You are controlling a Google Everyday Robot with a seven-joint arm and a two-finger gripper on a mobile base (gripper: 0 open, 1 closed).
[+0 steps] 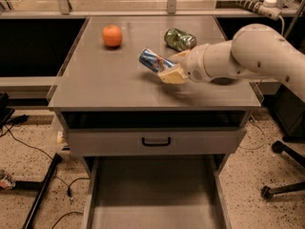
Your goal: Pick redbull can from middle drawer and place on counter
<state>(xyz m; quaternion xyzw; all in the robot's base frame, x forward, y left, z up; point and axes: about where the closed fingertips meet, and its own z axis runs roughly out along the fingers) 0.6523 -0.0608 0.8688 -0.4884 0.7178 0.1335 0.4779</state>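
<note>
Reaching leftward over the counter point(105, 87), tool point(170, 67) clasping the tilted redbull can point(151, 59).

The counter point(109, 80) carries an orange point(112, 36) and green can point(179, 39) (lying down) — claw point(167, 67) grips redbull can point(153, 60) above.
</note>
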